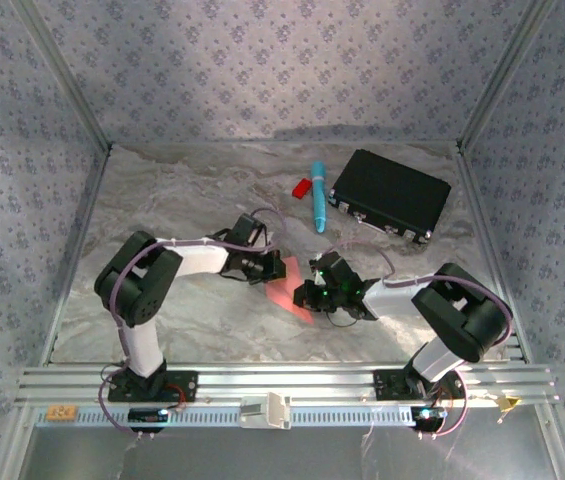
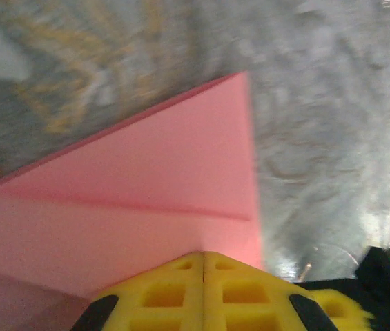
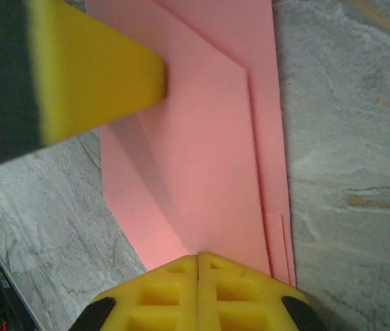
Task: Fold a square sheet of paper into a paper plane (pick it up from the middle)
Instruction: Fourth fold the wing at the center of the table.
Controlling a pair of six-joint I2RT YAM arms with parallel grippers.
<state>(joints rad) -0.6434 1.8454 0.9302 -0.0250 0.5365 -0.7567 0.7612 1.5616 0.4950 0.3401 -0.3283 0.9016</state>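
You have both claws down on the folded sheet of paper (image 1: pixel 290 298), which lies flat on the marbled counter (image 1: pixel 182 200) near the middle, between the two arms and a little toward the near edge. Your left claw (image 1: pixel 262 266) comes in from the left and your right claw (image 1: pixel 314 292) from the right, close to each other over the pink sheet. In the left wrist view the two yellow fingers (image 2: pixel 174 293) are pressed together with no gap, their tips at the paper's near edge; ahead of them the sheet shows a long straight crease and a slanted folded edge running up to a corner. In the right wrist view that claw's fingers (image 3: pixel 232 293) are likewise squeezed together, tips resting on the end of the sheet, where you can see several layers stacked with their long edges nearly parallel. A yellow finger (image 3: pixel 98 76) of the left claw reaches in from the upper left of that view and touches the top layer. You cannot tell from these views whether either claw has any paper pinched or merely presses on it. Well apart, toward the back of the counter, a blue pen (image 1: pixel 318 195) lies just beside a small red piece (image 1: pixel 303 187), with a black case (image 1: pixel 390 195) to their right.
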